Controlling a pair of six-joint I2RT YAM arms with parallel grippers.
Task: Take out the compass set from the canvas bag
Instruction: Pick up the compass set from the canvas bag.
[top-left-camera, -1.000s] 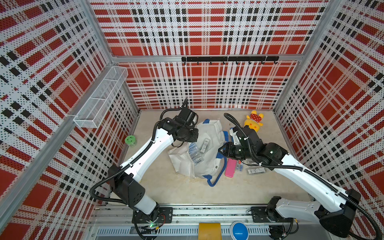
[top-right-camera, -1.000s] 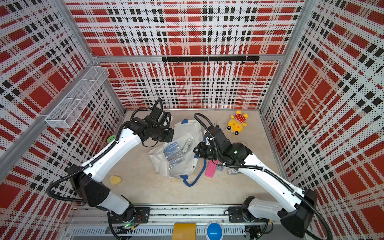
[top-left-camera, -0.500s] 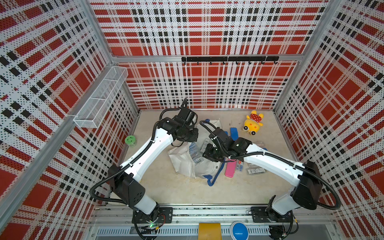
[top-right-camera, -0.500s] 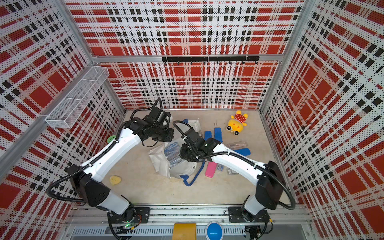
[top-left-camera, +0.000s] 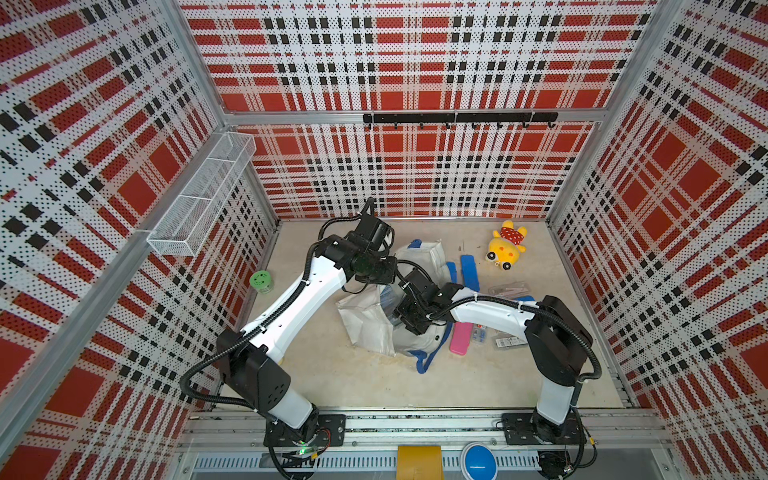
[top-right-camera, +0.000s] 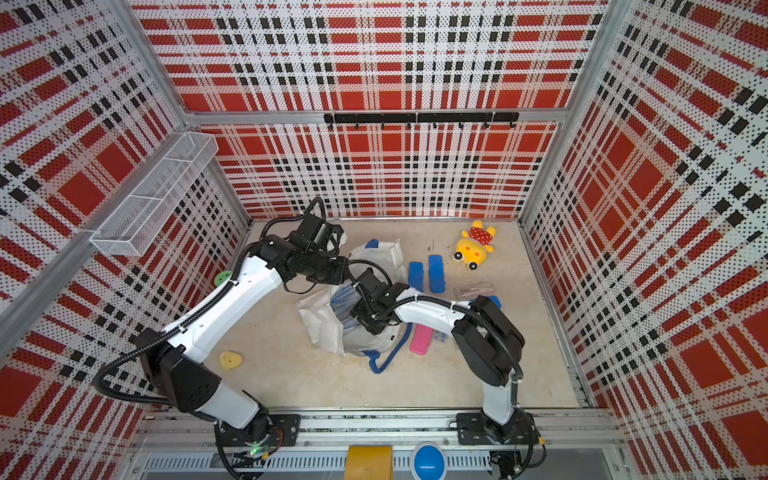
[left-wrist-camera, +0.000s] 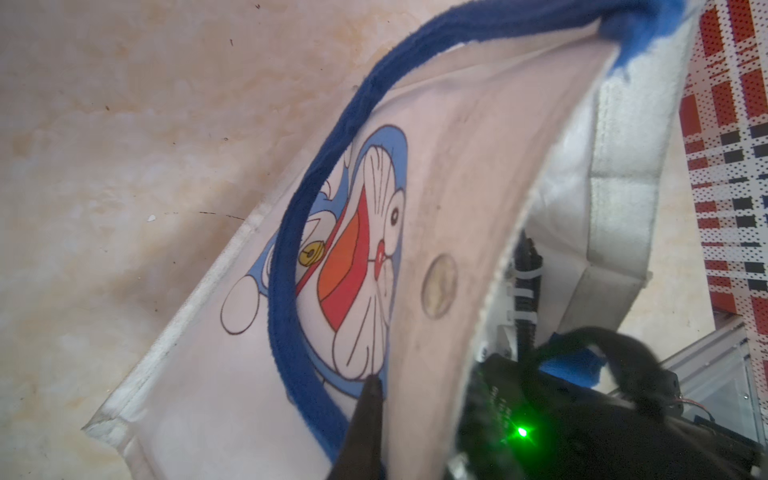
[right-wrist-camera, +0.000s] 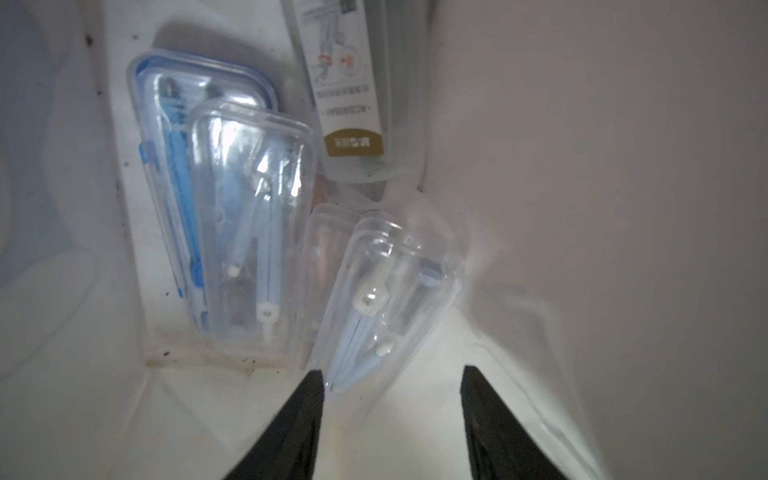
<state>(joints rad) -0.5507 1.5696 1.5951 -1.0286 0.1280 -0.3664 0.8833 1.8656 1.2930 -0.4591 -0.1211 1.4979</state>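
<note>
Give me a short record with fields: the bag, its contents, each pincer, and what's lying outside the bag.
bag: canvas bag, slumped, mouth held open
inside: clear compass cases, overlapping
left pincer: shut on the bag's edge
right pincer: open inside bag, at the nearest case, nothing gripped
outside: pink case, two blue cases, yellow plush toy

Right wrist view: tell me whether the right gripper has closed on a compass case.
No, the right gripper stands open, and the nearest compass case lies ungripped.
</note>
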